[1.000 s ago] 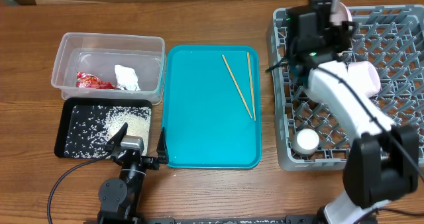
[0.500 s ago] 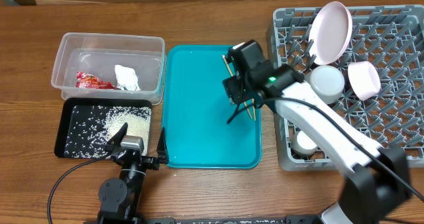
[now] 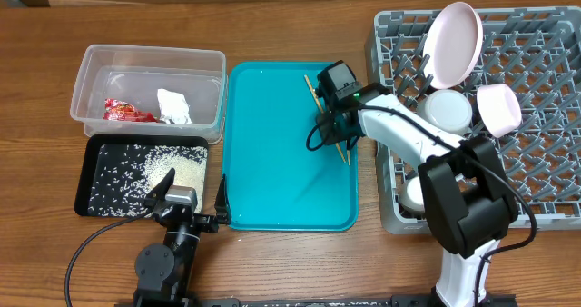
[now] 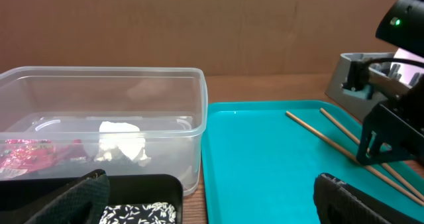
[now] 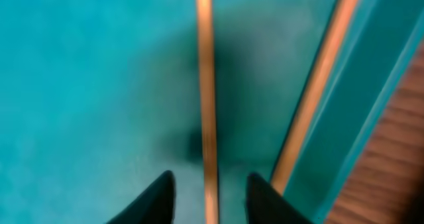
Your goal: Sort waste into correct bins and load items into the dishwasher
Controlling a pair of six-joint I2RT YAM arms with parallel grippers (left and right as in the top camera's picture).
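Two wooden chopsticks lie on the right side of the teal tray. My right gripper is low over them. In the right wrist view its open fingers straddle one chopstick, and the other chopstick lies along the tray's rim. The grey dish rack holds a large plate, a bowl, a cup and a small dish. My left gripper is open and empty at the table's front.
The clear tub holds the red wrapper and white tissue. The black tray holds rice grains. In the left wrist view the tub and teal tray lie ahead.
My right arm has left the back of the rack, where the plate now stands. It crossed to the teal tray and came down over the chopsticks. The left arm has not moved.
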